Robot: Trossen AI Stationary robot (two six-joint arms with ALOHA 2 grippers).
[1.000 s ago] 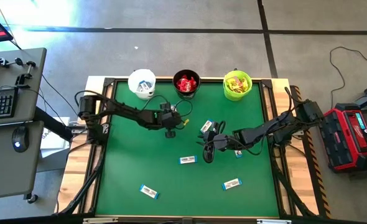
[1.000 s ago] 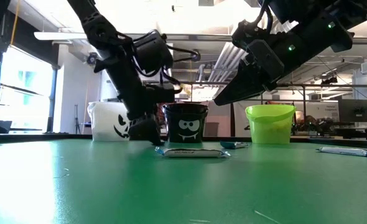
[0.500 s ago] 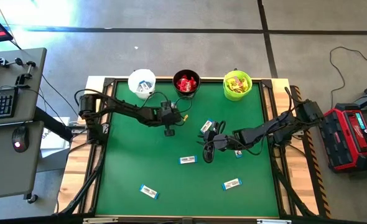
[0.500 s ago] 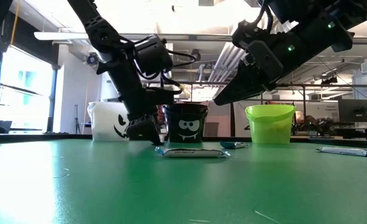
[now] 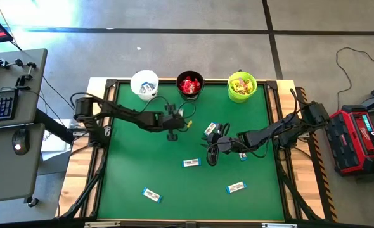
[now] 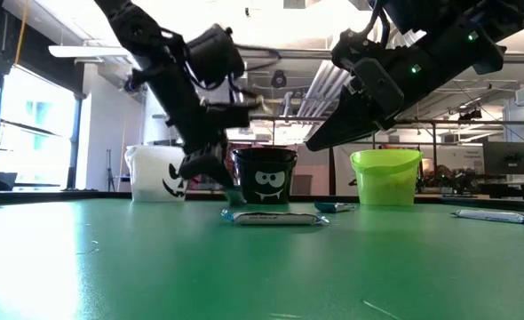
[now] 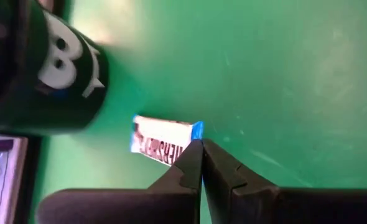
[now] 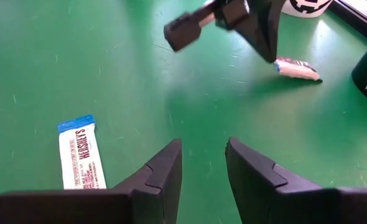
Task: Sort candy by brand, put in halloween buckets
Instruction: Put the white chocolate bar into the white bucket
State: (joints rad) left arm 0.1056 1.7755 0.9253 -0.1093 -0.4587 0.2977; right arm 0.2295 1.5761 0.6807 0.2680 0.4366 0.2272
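Observation:
My left gripper hangs low over the green table in front of the black bucket, shut on a white-and-blue candy bar. The high view hides that bar under the gripper. My right gripper hovers open over the table's middle with nothing between its fingers; another bar lies flat beside it. The white bucket, the black one and the lime green bucket stand in a row along the far edge, candy inside each. My left gripper pinches the bar at its blue end between the two fingertips. The fingers slant down from the table's left side. The bar sticks out beyond the tips toward the black bucket, roughly level and a little above the table, its shadow under it.
Loose white-and-blue bars lie on the green surface: one at the middle, one near right, one near left, one by my right gripper. A raised frame borders the table. The near half has free room.
My left gripper has risen a little off the table in front of the black bucket. My right gripper has kept still.

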